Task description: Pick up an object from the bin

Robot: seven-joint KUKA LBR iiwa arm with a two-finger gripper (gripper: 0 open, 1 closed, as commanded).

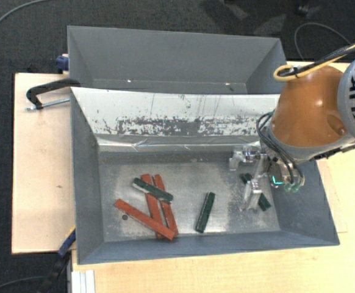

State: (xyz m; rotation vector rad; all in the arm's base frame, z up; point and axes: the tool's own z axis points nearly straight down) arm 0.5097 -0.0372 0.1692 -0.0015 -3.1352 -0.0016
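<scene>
Hand [253, 200] just beside small green piece [264, 204]

Three red sticks [142, 217], two dark green sticks [205, 212] lying free, one more green piece [263, 204] (partly hidden, far right)

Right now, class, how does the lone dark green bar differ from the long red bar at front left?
The dark green bar is shorter than the red bar. The dark green bar lies alone; the red bar touches other bars. The dark green bar runs steeply up the view; the red bar slants. Both are slim and straight.
</scene>
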